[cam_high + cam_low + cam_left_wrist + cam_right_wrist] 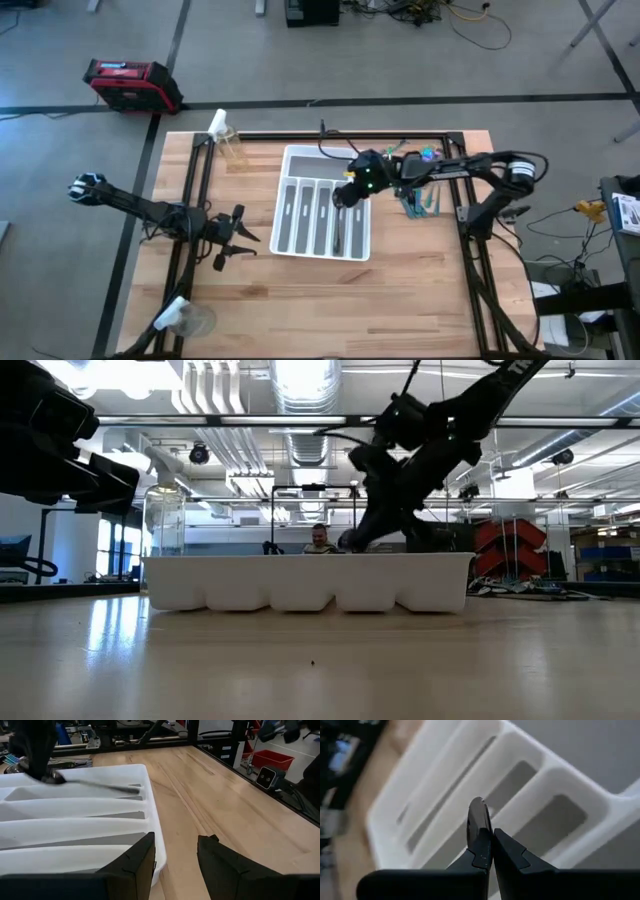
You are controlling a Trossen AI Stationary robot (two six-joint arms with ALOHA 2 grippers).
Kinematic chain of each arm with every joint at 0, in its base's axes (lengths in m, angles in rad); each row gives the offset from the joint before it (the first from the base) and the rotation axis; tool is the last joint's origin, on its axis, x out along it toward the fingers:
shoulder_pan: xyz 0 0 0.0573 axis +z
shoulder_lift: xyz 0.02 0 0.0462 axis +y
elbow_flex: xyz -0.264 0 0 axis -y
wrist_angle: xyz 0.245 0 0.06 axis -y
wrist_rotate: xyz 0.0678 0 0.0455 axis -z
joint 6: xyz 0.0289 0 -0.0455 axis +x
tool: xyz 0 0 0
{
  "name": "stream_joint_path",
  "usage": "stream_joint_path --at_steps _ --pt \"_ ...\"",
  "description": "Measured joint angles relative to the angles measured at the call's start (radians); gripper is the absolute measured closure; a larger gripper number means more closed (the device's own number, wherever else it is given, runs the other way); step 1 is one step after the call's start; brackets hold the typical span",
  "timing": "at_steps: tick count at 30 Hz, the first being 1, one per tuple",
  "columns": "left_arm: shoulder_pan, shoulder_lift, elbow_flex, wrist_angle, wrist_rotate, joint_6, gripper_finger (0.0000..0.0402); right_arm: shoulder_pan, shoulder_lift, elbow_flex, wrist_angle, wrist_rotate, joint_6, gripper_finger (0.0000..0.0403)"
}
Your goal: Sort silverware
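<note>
You have the wooden bench (420, 290) under both arms, with the white tray (325, 215) near its middle. The left arm waits off to the tray's left side; the left gripper (175, 857) sits low, just beside the tray's corner, its fingers (225, 865) spread apart with bare wood between them and nothing held.

The right arm reaches in from the right edge of the bench, and the right gripper (491, 842) hangs over the tray's right-hand compartments. Its fingers (512, 852) are pressed together around a dark piece of silverware (478, 820), whose rounded end sticks out just past the fingertips. In the left wrist view that piece (95, 785) shows as a slim dark utensil stretched across the tray's compartments, one end up at the gripper. Whether its far end touches the tray floor, you cannot tell.

More silverware (418, 203) lies on the bench to the right of the tray, a small teal cluster just beneath the right arm, clear of the fingers.
</note>
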Motion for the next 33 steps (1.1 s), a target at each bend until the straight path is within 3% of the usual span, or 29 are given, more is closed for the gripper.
stream_joint_path --at_steps 16,27,33 --pt "0.0 0.001 0.0 0.0 0.0 0.0 0.0269 0.002 0.055 0.0 -0.021 0.139 -0.131 0.0399" --pt "0.0 0.001 0.0 0.0 0.0 0.0 0.0269 0.007 0.048 0.0 -0.045 0.187 -0.267 0.0302" --pt "0.0 0.001 0.0 0.0 0.0 0.0 0.0269 0.007 0.013 0.0 -0.056 0.19 -0.353 0.027"
